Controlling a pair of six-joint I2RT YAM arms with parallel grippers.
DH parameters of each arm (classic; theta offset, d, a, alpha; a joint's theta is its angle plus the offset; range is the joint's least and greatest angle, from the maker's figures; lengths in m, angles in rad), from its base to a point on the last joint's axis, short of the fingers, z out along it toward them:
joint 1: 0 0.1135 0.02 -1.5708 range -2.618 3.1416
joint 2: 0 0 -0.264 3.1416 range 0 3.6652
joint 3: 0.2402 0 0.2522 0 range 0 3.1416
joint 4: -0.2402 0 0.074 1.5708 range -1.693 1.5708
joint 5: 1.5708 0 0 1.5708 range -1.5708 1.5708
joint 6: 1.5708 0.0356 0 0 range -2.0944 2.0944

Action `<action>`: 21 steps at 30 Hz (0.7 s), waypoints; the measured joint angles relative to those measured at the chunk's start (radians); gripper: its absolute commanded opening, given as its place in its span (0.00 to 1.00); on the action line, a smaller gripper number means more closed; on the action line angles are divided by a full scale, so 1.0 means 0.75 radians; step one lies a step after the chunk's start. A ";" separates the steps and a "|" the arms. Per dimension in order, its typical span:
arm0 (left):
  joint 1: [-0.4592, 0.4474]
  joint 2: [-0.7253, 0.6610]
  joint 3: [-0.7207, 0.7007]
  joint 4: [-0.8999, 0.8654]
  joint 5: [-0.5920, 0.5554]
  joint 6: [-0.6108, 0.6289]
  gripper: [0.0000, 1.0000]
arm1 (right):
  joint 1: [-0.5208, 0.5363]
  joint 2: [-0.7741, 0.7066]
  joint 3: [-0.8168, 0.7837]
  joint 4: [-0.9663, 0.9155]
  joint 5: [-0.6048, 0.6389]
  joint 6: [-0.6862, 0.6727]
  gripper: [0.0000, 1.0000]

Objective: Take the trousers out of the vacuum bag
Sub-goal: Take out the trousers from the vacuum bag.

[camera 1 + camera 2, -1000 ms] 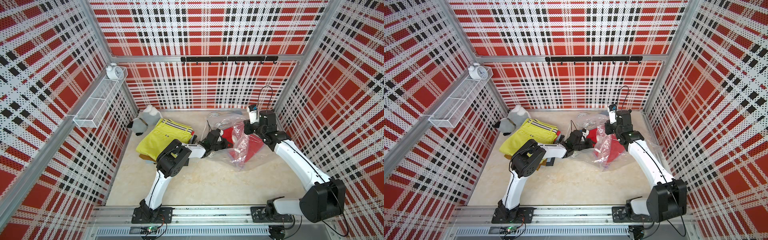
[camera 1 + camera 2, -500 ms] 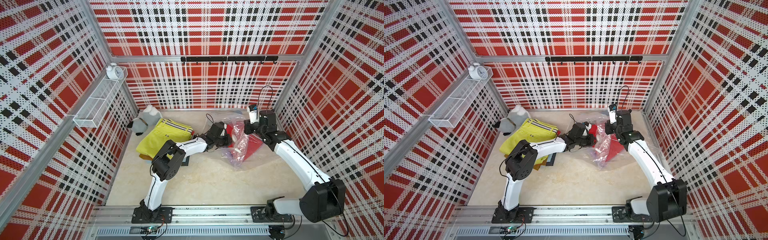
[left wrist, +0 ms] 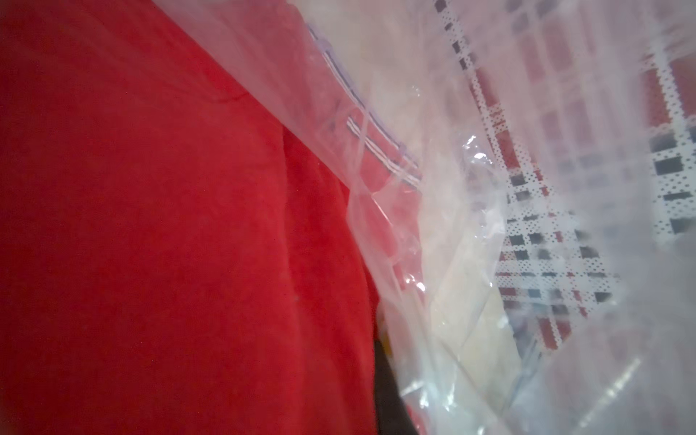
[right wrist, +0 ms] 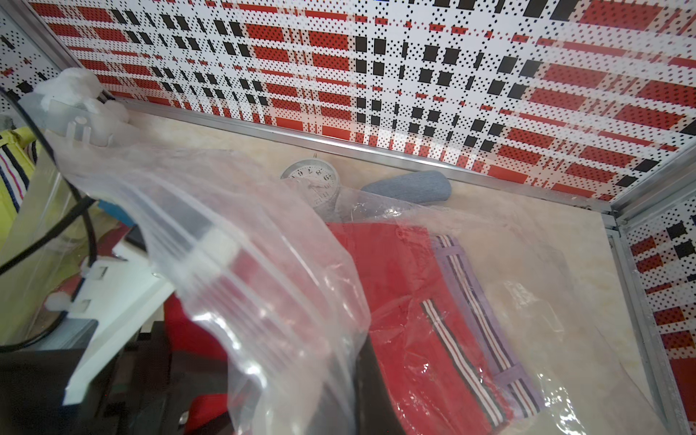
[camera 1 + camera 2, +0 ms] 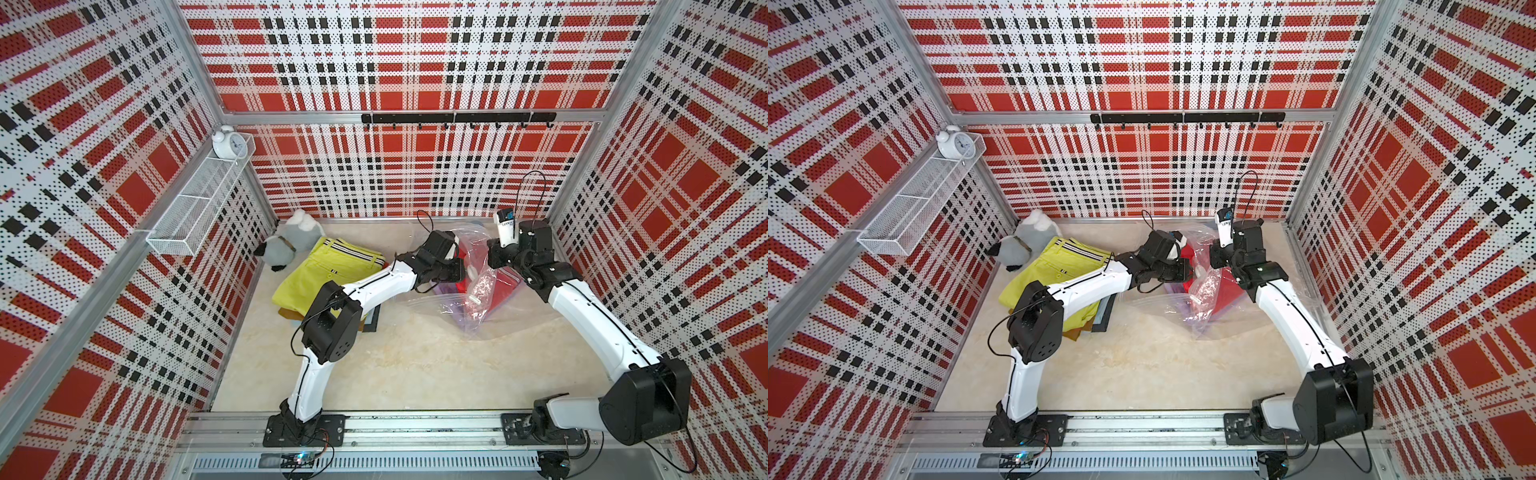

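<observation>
Basically left gripper (image 5: pixel 455 268) fingers are hidden and nearly closed, apparently pinching the folded red cloth trousers (image 3: pixel 150 226) inside the bag mouth. Right gripper (image 5: pixel 496 259), just beside, is clamped tight on the raised lip of the large clear crinkly plastic vacuum bag (image 5: pixel 478 316). Beyond both, lilac cloth trousers (image 4: pixel 474 301) lie against the red pair, deeper in. Risks: the thin pinch slips. Film caught with the cloth drags the whole bag. The lip pulls free and the mouth collapses.

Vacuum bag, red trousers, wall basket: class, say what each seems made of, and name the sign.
The vacuum bag: thin clear plastic film, glossy; it crinkles, glints and shows things through. The red trousers: woven cloth, matte; soft folds, no shine. The wall basket: white wire mesh, likely painted metal; fine open grid.
</observation>
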State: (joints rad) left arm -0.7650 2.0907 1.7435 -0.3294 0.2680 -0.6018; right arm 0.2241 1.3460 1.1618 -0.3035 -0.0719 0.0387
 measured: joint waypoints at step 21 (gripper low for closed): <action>0.054 -0.316 -0.183 -0.123 -0.066 0.155 0.00 | 0.000 0.060 0.008 0.004 0.015 0.036 0.00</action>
State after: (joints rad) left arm -0.7242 1.8534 1.6062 -0.4213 0.2188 -0.4854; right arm 0.2241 1.3911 1.1679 -0.3008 -0.0608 0.0654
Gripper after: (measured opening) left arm 0.128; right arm 0.039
